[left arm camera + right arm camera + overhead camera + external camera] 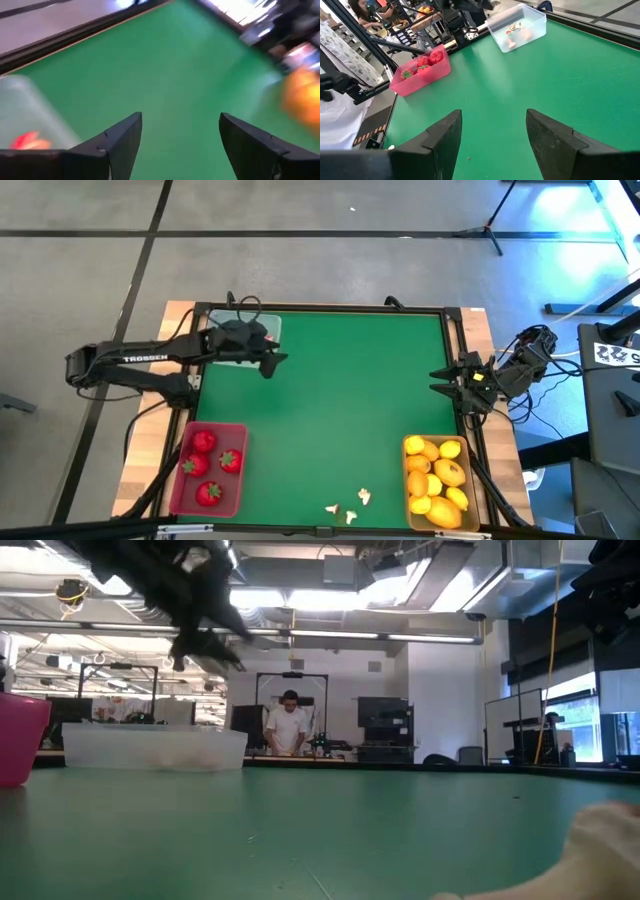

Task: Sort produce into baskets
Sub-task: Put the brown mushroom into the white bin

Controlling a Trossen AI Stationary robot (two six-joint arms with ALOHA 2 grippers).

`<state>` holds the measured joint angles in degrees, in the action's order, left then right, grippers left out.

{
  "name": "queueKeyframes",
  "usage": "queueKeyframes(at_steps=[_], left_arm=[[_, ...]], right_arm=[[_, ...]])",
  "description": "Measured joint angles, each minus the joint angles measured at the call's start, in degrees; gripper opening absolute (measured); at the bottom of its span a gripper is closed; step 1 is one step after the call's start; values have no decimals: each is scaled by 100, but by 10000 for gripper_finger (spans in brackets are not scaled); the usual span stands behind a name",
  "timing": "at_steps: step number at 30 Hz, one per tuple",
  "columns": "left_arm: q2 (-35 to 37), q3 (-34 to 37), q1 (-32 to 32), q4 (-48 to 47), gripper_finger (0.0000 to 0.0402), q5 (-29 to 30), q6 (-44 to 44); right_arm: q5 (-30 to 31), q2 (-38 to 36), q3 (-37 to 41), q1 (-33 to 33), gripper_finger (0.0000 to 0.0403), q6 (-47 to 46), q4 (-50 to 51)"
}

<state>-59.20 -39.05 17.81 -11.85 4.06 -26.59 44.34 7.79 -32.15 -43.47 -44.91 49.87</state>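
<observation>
I find the produce split across three baskets on the green bench (340,410). The pinkish-red basket (240,480) sits at the near left corner and holds four strawberries (204,442). The tan-yellow basket (407,480) sits at the near right corner, filled with yellow and orange lemon-like pieces (436,478). The clear basket (532,15) stands at the far left corner; in the right wrist view I see a few small white-and-red bits (515,31) lying inside it. Three more small white bits (350,505) lie loose on the bench near the front edge, between the red and yellow baskets and closer to the yellow one, clear of both.

I read the left gripper (270,362) as hanging over the bench at the inner edge of the clear basket, raised well off the surface in the low view. Its fingers (125,137) are spread apart with nothing between them; only bare green shows in the gap, with the clear basket's wall and a red blur to one side.

The right gripper (442,380) waits at the right edge of the bench, beyond the yellow basket toward the far side. Its fingers (447,132) are likewise parted and empty.

Beyond the bench, the low view shows a person (289,725) standing at a workstation in the room behind
</observation>
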Motion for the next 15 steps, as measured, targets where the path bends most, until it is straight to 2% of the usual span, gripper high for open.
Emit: queueKeyframes(at_steps=[5,15], left_arm=[[0,-2,-687,921,260,-77,-313],[-423,-7,-2205,2442,260,-170,-152]], right_arm=[[0,0,0,-2,221,0,-24],[2,2,-1,-1,221,0,-44]])
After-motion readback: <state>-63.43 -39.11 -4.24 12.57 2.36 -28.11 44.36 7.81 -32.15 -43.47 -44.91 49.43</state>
